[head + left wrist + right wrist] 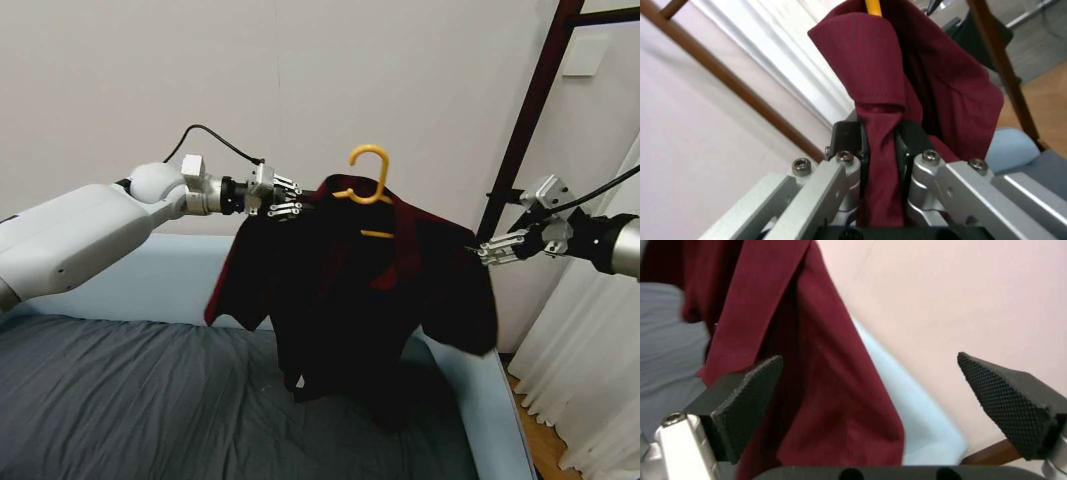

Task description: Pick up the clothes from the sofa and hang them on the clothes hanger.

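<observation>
The dark red shirt [370, 290] is up off the sofa [120, 400]. It hangs in the air over the sofa's far end, draped on a yellow hanger [369, 172] whose hook pokes up above the collar.

The left gripper [286, 206] reaches in from the left at shoulder height and meets the shirt's near shoulder. From the head camera you can't quite make out the grip. The left wrist camera shows it plainly: both metal fingers [848, 145] are clamped on a bunched fold of the red cloth, which runs up between them toward the hanger.

The right gripper [487, 250] comes in from the other side, its tips right at the edge of the opposite shoulder. Its own wrist camera shows the two black textured pads [747, 400] spread wide apart. The shirt hangs ahead of them, closer to one pad; whether that pad touches the cloth I can't tell.

A brown rack post [525, 130] slants up behind the right gripper, with a white curtain [600, 380] beside it. The shirt's hem dangles low over the grey seat, and I can't tell if it brushes it.
</observation>
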